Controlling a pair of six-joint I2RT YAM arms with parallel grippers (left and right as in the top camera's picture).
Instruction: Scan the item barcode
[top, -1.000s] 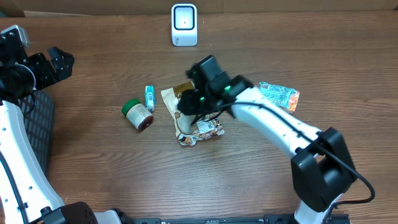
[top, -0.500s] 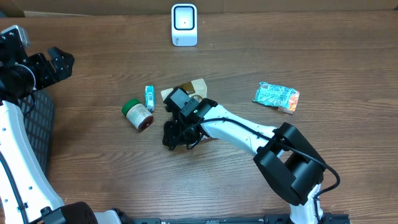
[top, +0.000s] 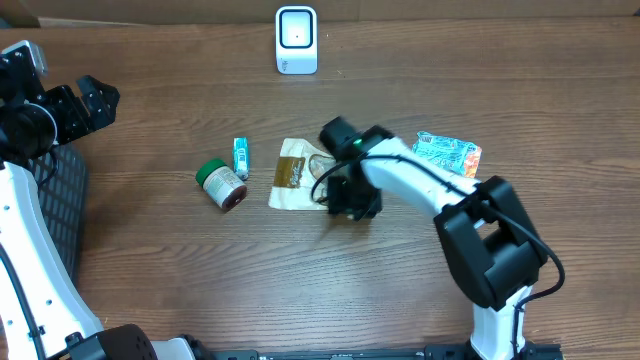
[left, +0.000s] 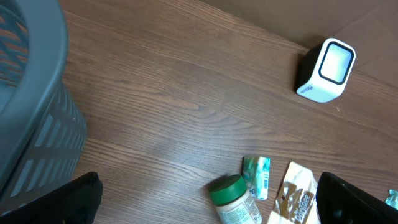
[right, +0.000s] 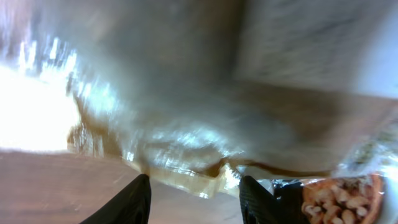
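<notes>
**Overhead view.** The snack pouch (top: 293, 172) is seen lying on the wooden table (top: 180, 290), near the middle, between a small teal packet (top: 240, 157) on one side and the right gripper (top: 352, 197) on the other. The right gripper is positioned at the pouch's edge. Contact cannot be confirmed from above. The scanner (top: 296, 40) stands at the far edge of the table, well apart from the pouch. A green-lidded jar (top: 221, 184) lies on its side beside the teal packet. A teal-and-orange packet (top: 448, 154) lies beyond the right arm. The left gripper (top: 88, 103) is held at the table's side, near a dark basket (top: 62, 190).

**Left wrist view.** The left fingers (left: 62, 202) are spread wide with nothing between them. The scanner, jar, teal packet and part of the pouch are visible beyond them.

**Right wrist view.** The picture is heavily blurred. The pouch fills most of it. Two dark fingers (right: 134, 199) are seen parted at the lower edge, with the pouch's crumpled edge just above the gap. Whether the pouch is clamped cannot be determined.
</notes>
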